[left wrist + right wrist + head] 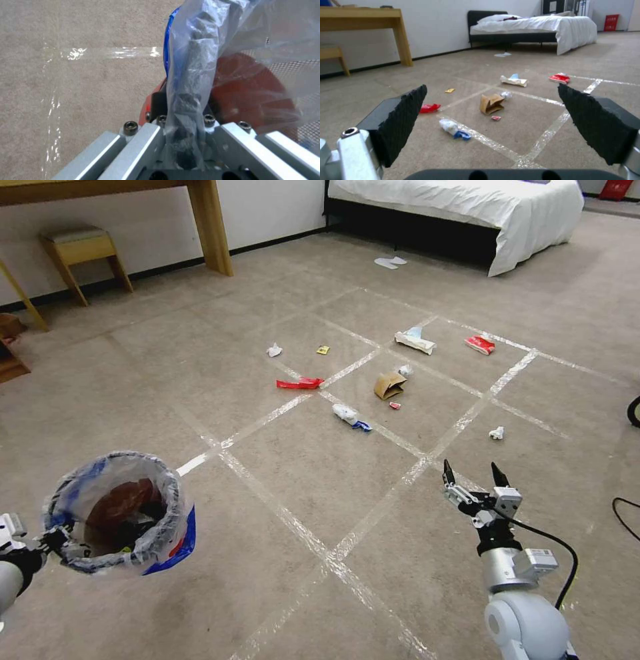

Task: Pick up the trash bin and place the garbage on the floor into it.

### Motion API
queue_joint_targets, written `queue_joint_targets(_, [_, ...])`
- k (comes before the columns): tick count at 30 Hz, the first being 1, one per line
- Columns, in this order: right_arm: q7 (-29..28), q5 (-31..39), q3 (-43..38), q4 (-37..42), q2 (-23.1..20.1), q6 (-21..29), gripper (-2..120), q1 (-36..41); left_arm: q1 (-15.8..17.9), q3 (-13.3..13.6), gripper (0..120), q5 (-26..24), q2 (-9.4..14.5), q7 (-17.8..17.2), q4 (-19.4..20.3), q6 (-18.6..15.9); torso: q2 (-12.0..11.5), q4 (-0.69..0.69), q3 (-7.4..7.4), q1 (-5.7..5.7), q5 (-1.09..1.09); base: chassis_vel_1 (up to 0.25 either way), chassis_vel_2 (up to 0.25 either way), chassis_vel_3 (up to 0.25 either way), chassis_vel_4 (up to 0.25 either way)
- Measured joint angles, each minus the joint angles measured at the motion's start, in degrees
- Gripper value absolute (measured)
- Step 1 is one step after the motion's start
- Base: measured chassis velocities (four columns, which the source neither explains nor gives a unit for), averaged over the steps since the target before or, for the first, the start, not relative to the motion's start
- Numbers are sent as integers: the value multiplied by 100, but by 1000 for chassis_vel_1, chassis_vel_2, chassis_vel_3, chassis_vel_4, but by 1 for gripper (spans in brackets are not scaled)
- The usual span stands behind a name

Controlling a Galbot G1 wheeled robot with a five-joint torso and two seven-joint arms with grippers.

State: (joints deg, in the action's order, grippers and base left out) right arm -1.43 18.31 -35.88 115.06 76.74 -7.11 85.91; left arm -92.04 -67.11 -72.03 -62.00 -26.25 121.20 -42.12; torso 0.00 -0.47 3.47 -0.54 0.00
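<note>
My left end effector (40, 543) is clamped on the rim of the trash bin (117, 513), pinching the dark mesh wall and the clear plastic liner (190, 75) together, and it holds the bin off the floor (320, 480) at my lower left with its mouth facing up. My right end effector (475, 478) hangs ahead of me at the lower right with its jaws spread wide and nothing between them, pointed toward the litter. The garbage lies scattered across the taped grid on the carpet, well apart from both arms: a red wrapper strip (300, 383), a brown paper bag (389, 385), a crumpled white tissue (274, 350), a tiny yellow wrapper (323, 350), a white packet (415, 341), a red-white packet (480, 345), a white wad with a blue bit (349, 416) on a tape line, and another small white scrap (497, 433) nearer my right side. None of it is in the bin yet as far as I can judge, though something dark sits at the bottom. My worries are these: the grip bites on slippery liner as much as on rim, so the bin could swing or slide out if I drive or bend sharply; flat wrappers on carpet may slip away from my pads; and light tissue could miss the narrow mouth if I release it off-centre.
</note>
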Motion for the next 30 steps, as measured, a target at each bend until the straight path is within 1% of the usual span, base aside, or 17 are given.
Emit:
queue_joint_targets(5, [45,11,11,8,7,18,100,-20,9,85,1,110,-36,58,-10,-1,0,0,0,0,0,0,0,0,0])
queue_joint_targets(10, [49,22,24,23,7,41,100,-33,19,109,1,146,-39,72,-13,-2,0,0,0,1,0,-28,25,26,-24])
queue_joint_targets(21, [52,23,38,40,5,58,100,-34,8,109,1,183,-47,117,-5,-2,0,0,0,0,0,-116,117,119,-133])
queue_joint_targets(30, [74,29,69,47,8,77,100,-52,-12,80,1,253,-85,158,11,-2,0,0,0,0,0,-82,87,89,-84])
